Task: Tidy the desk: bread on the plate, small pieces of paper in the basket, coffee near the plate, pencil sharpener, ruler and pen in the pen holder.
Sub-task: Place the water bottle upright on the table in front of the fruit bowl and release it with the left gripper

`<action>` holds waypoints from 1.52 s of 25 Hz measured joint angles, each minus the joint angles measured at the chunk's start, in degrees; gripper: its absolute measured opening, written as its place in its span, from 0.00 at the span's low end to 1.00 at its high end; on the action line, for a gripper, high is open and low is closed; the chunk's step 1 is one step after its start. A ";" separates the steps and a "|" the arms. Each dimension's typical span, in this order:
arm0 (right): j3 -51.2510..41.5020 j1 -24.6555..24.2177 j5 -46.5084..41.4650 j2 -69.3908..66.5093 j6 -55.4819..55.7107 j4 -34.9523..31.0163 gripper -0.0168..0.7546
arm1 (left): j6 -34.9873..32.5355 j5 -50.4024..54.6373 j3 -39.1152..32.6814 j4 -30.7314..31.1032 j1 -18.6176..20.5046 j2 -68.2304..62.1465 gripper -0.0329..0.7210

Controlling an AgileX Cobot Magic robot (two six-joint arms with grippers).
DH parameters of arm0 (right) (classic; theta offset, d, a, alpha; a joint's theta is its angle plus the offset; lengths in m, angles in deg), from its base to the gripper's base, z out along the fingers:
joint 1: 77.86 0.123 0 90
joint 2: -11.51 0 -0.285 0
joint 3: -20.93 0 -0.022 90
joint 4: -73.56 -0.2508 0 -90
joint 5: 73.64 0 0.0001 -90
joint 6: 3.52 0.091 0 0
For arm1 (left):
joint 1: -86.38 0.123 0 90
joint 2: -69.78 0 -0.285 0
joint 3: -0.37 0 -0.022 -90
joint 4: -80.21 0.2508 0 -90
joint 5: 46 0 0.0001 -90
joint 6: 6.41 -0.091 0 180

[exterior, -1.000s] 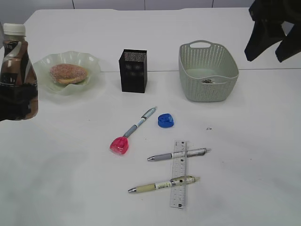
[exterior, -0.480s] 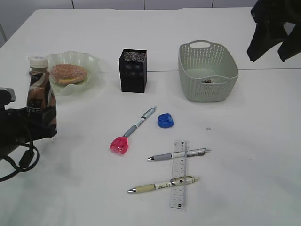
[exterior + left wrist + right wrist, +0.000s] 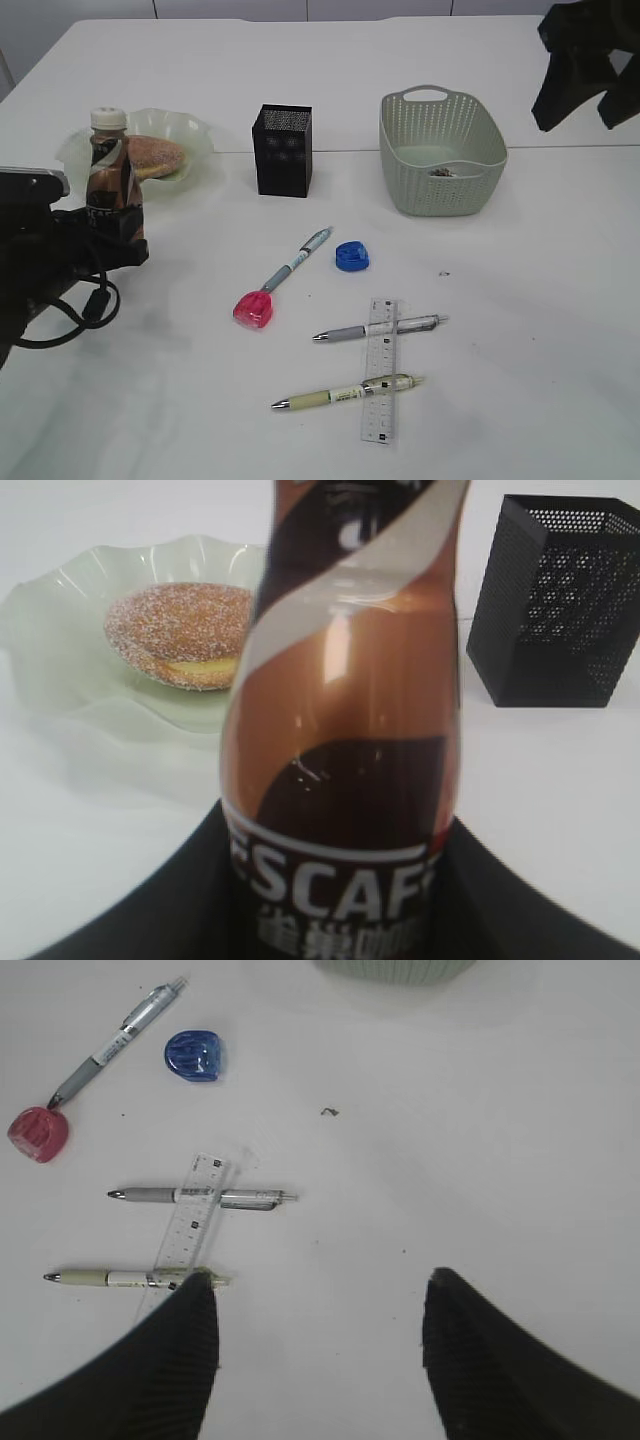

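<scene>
Exterior view: a white desk (image 3: 200, 420) seen at a slant. At the left edge, the left gripper (image 3: 105, 245) is clamped around the lower half of the coffee (image 3: 112, 170), an upright bottle with a white cap, just in front of the plate (image 3: 195, 135). The bread (image 3: 158, 155) lies on that plate. To the right stands the black pen holder (image 3: 283, 150), then the basket (image 3: 442, 150) with a small piece of paper (image 3: 441, 172) inside. Nearer the camera lie a pen (image 3: 297, 259) whose tip meets a red pencil sharpener (image 3: 254, 310), a blue pencil sharpener (image 3: 352, 256), and a clear ruler (image 3: 381, 369) crossed by two more pens, one grey (image 3: 345, 332) and one cream (image 3: 315, 398). The right arm hangs at the top right corner, well apart from everything.

Left wrist view: the coffee fills the middle, held between the dark jaws; the plate with the bread is behind it on the left, the pen holder on the right.

Right wrist view: the right gripper (image 3: 320, 1345) hangs open and empty above bare desk, with the ruler and the pens to its left.
</scene>
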 joint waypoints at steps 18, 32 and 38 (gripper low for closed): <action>0.00 0.00 0.00 0.00 -0.04 0.54 0.64 | -1.52 -0.98 5.15 -0.61 0.00 -8.08 0.48; 0.00 0.00 0.00 0.00 -0.14 0.54 0.64 | -1.60 -2.60 8.47 -0.61 0.00 -10.97 0.48; 0.00 0.00 0.00 0.00 -0.13 0.54 0.64 | -1.63 -2.70 8.49 -0.61 0.00 -10.97 0.48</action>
